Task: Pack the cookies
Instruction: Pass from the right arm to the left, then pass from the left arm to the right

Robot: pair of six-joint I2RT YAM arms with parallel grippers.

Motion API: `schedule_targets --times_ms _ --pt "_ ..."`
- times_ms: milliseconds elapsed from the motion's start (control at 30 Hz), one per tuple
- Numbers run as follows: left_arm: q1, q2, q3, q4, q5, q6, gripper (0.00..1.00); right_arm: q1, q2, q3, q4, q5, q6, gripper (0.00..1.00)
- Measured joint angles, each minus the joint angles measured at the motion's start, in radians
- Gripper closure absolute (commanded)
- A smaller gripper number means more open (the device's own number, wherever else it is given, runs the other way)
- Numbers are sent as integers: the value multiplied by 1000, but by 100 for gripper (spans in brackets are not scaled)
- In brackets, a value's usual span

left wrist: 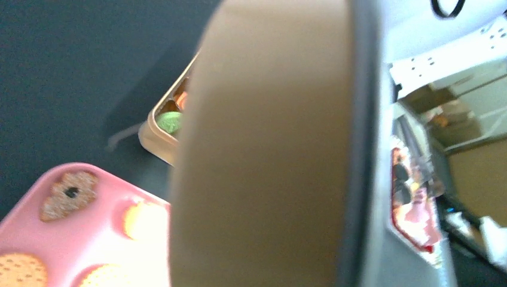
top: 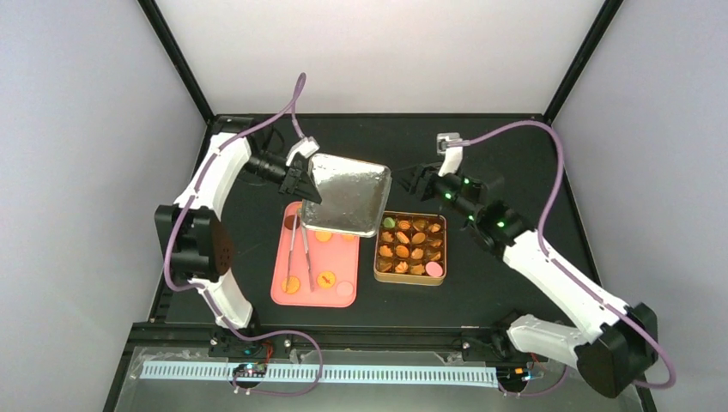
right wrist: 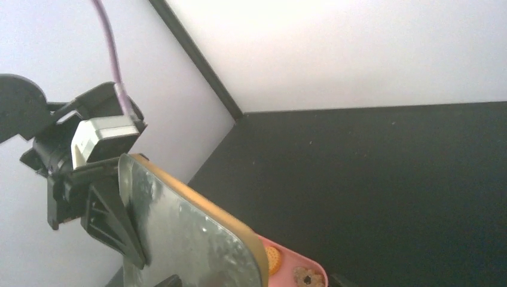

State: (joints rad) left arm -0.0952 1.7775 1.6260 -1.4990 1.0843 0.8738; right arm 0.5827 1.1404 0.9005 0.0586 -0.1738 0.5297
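Observation:
A gold tin (top: 379, 257) holds several cookies (top: 410, 245), mostly orange, with a green one (top: 389, 222) and a pink one (top: 434, 269). A few more cookies (top: 326, 278) lie on a pink tray (top: 283, 257). My left gripper (top: 307, 182) is shut on the edge of the tin's lid (top: 348, 196), silver inside with a gold rim, and holds it tilted above the tray's far end. The lid's rim (left wrist: 263, 149) fills the left wrist view. My right gripper (top: 410, 182) is open just right of the lid; its fingertips (right wrist: 169, 280) barely show.
Metal tongs (top: 298, 245) lie along the pink tray. In the left wrist view the tin's corner (left wrist: 152, 134) with the green cookie (left wrist: 170, 122) and the tray (left wrist: 101, 245) show under the lid. Black frame posts stand at the table's back corners.

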Motion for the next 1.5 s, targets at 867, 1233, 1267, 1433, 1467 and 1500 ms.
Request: schedule_targets --times_ms 867,1233,1267,1433,1467,1500 --pt "-505 -1122 -964 1138 -624 735 98 -133 -122 -167 -118 -383 390 25" --pt "-571 -1093 -1029 1563 -637 856 96 -122 -166 -328 163 -529 562 34" --pt "-575 -1085 -1036 1583 -639 863 94 -121 -170 -342 194 -535 579 40" --pt "-600 -1066 -1077 1655 -646 901 78 -117 -175 -412 364 -555 699 76" --pt "-604 -1065 -1091 1672 -647 909 73 -117 -175 -417 380 -556 706 80" --pt "-608 -1064 -1102 1680 -647 925 64 -117 -175 -419 391 -555 716 83"
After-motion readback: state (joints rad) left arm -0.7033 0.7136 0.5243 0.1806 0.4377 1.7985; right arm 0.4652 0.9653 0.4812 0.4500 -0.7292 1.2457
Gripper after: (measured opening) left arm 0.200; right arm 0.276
